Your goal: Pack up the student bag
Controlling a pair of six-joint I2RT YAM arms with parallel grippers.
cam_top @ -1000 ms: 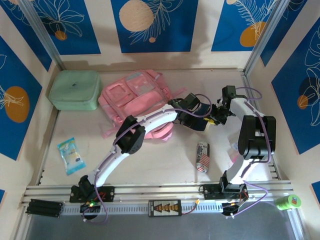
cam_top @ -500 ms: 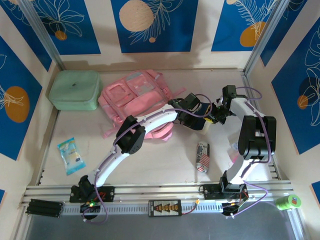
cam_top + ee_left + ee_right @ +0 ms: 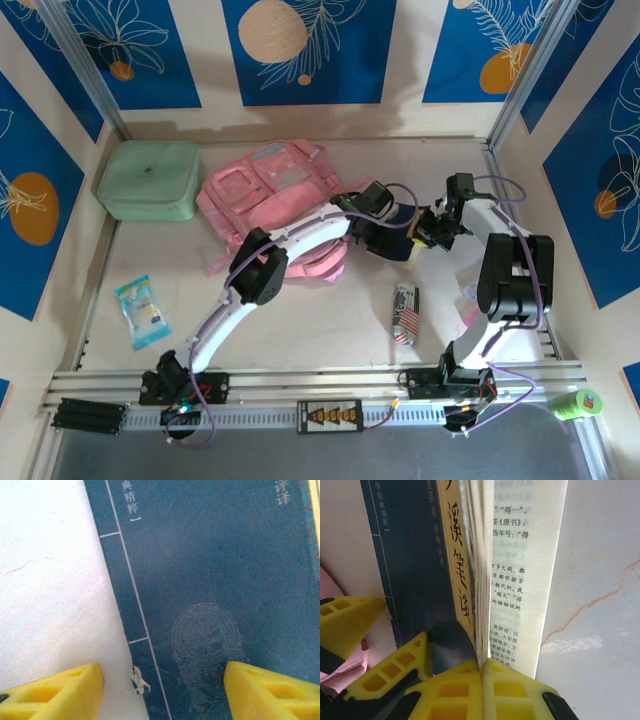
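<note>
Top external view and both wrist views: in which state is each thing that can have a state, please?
large soft pink backpack: lying flat, front pockets up; zips too small to tell.
dark blue paperback book: partly open, pages fanned.
mint green rounded case: closed.
left gripper: open, one fingertip over the book's cover, one over the table.
right gripper: shut on the book's edge.

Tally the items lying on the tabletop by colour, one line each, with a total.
Pink: 2, soft pink backpack, pink and clear packet
Mint green: 1, rounded mint green case
Dark blue: 1, dark blue book
Light blue: 1, flat light blue packet
Red, white and blue: 1, small flag-patterned pack
Total: 6
</note>
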